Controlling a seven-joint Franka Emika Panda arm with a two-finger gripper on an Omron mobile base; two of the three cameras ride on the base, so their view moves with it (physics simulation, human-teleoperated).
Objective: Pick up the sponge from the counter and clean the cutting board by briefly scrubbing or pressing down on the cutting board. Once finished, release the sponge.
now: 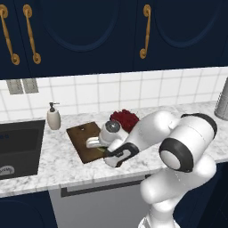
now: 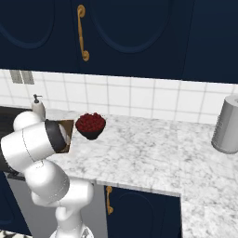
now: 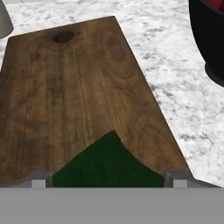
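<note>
Down on the cutting board (image 1: pixel 84 138) sits the gripper (image 1: pixel 103 150), low over the near end, wrist bent hard toward the sink (image 1: pixel 20 147). Pinching the sponge (image 3: pixel 108 164) between both fingertips (image 3: pixel 39 180), one tip at each side of the block, jaws spread just as wide as the sponge and no wider. Dark green scrub top facing the hand camera, a corner of it poking up toward the middle of the board. Sponge down at the board's wood, though can't tell for sure from the hand view whether pressed flat or a hair above. From the left base view, just a sliver of yellow-green showing under the hand (image 1: pixel 100 149).

Board lying flat on the counter (image 1: pixel 133 164), dark brown, small hole (image 3: pixel 63 36) near the far edge, angled a bit to the counter's front edge. Soap dispenser (image 1: pixel 54 116) upright near the board's far left corner, by the sink. Dark bowl of red stuff (image 2: pixel 90 125) just beside the board on the right, apart from it. Grey metal canister (image 2: pixel 228 124) well off to the right on the counter. Navy cabinets with brass handles (image 1: pixel 144 31) above.
</note>
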